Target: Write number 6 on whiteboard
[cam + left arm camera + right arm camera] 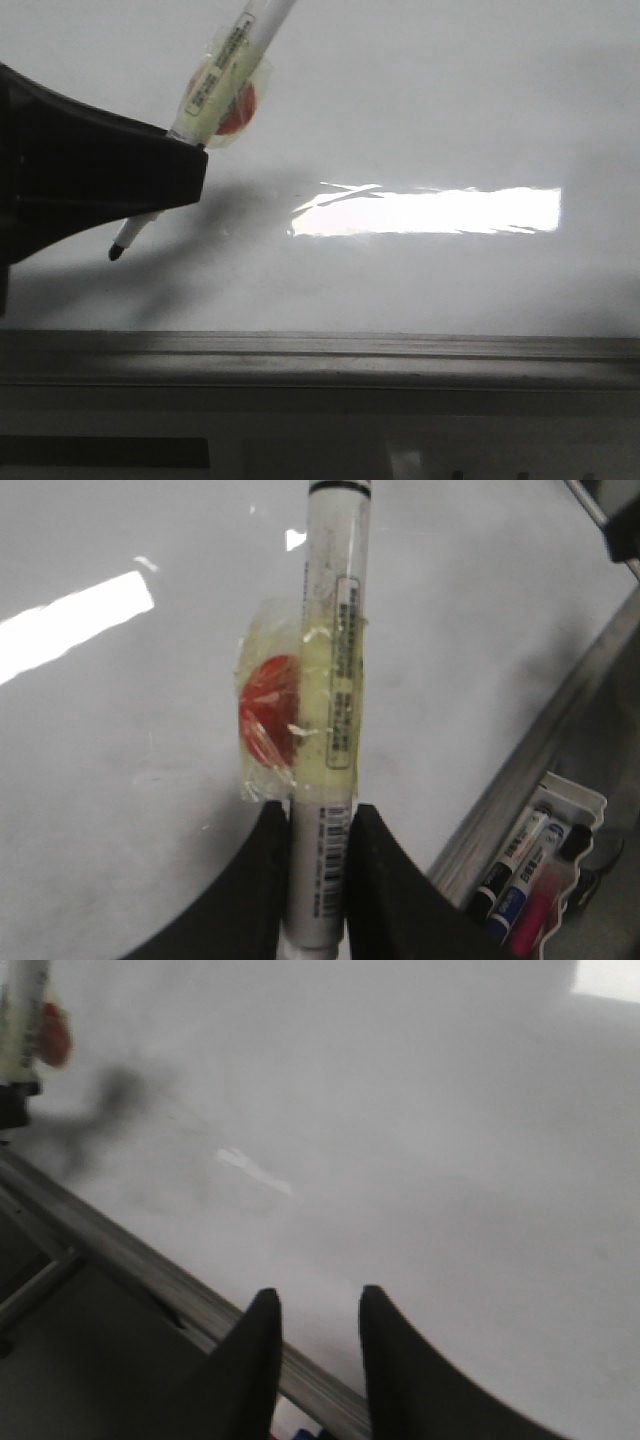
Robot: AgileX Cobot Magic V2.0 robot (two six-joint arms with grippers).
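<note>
The whiteboard is glossy white with a bright glare patch and a grey frame strip along its near edge. I see no number 6 or any drawn line on it. My left gripper is shut on a white marker pen wrapped in yellowish tape with a red patch. The pen's black tip points down at the board's left part; I cannot tell if it touches. In the left wrist view the left gripper clamps the pen. My right gripper is open and empty over the frame strip.
A white tray holding several markers with black, blue and pink caps sits on the near side of the frame strip. The held pen also shows in the right wrist view, with its shadow on the board.
</note>
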